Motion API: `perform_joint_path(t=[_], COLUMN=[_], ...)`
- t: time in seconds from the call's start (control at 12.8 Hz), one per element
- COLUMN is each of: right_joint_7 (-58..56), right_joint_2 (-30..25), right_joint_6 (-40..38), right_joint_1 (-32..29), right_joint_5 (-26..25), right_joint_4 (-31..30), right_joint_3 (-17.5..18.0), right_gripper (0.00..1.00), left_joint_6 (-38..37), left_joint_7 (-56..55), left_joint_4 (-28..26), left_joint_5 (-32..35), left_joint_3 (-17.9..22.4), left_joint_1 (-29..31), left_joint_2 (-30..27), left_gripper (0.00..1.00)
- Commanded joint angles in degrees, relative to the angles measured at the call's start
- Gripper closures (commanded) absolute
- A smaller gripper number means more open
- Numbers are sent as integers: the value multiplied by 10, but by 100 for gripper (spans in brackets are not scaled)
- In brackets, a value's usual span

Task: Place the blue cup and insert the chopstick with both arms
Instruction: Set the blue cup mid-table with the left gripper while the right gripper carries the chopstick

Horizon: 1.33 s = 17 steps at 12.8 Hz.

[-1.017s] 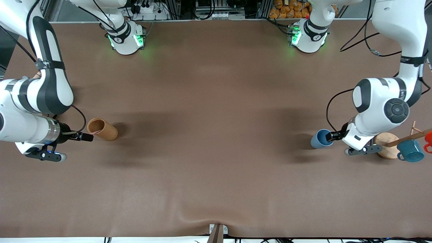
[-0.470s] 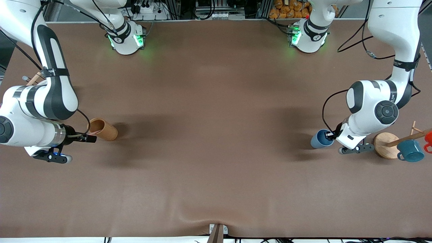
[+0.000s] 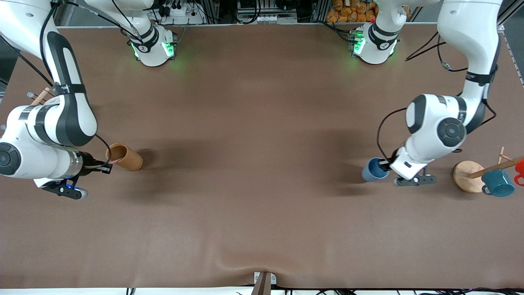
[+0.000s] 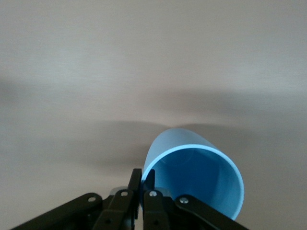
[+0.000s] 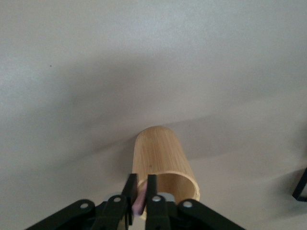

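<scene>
The blue cup (image 3: 372, 171) is tilted, with its open mouth toward my left gripper (image 3: 385, 165). That gripper is shut on the cup's rim; in the left wrist view one finger is inside and one outside the cup (image 4: 199, 175), at the gripper (image 4: 143, 175). My right gripper (image 3: 107, 166) is closing on the pale-pink chopstick (image 5: 140, 203) at the mouth of a brown bamboo cylinder (image 3: 125, 157). The cylinder also shows in the right wrist view (image 5: 160, 158), just past the gripper (image 5: 142, 180). Most of the chopstick is hidden.
A wooden mug rack with a round base (image 3: 466, 177) stands at the left arm's end of the table, carrying a teal mug (image 3: 497, 183) and a red mug (image 3: 520, 168). A wooden stick (image 3: 39, 97) shows at the right arm's end.
My left gripper has carried the blue cup away from the mug rack toward the table's middle. My right gripper has shifted only slightly and stays at the cylinder's mouth.
</scene>
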Motion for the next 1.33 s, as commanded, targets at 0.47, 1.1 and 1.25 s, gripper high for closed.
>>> perform_joint_path(t=[0.47,1.1,1.25], right_joint_7=[2,-51,-65], right_joint_2=[-34,-52,-59], right_joint_6=[-68,-149,-149], right_joint_1=[4,52,87], right_joint_5=[3,-3,-3], right_joint_4=[22,159,178], right_joint_3=[3,5,5], right_gripper=[100,100,100], left_joint_6=[-35,-33,-32], left_joint_7=[-321,-532,-582], left_joint_4=[74,175,191], left_joint_5=[12,62,107], left_joint_3=[-102,-99,-98], left_joint_1=[-119,-267,-287], left_joint_2=[7,113,140], left_gripper=[100,100,100])
